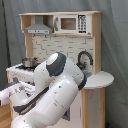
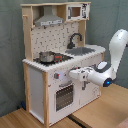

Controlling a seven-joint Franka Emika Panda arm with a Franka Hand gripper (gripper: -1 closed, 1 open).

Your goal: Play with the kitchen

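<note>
While the arm (image 2: pixel 107 72) reaches in from the second exterior view's right, its end effector (image 2: pixel 71 76) sits at the front face of the kitchen (image 2: pixel 55 60), just below the worktop edge and above the oven door (image 2: pixel 64 96). Whether its fingers are open or closed cannot be told, nor whether it touches the front panel. A knob (image 2: pixel 56 76) shows on that panel just to the second exterior view's left of the end effector.

The kitchen stands on a wooden tabletop (image 2: pixel 30 119) before a grey-green curtain (image 2: pixel 11 50), and it fills the middle of both exterior views. On its worktop (image 2: pixel 92 50) a steel pot (image 2: pixel 46 56) rests on the hob toward the second exterior view's left, and the grey sink (image 2: pixel 80 51) lies toward the second exterior view's right with the black faucet (image 2: pixel 74 39) rising behind it. Above, the range hood (image 2: pixel 50 20) hangs over the pot, and the small microwave (image 2: pixel 76 11) sits beside it in the upper shelf.

In the first exterior view the arm's white links (image 1: pixel 57 95) cover most of the kitchen's lower front, and the end effector shows at the far left. The pot (image 1: pixel 29 62), hood (image 1: pixel 39 27), microwave (image 1: pixel 69 23) and faucet (image 1: pixel 84 58) remain visible above the arm, and a rounded side shelf (image 1: pixel 100 79) juts out on the first exterior view's right.
</note>
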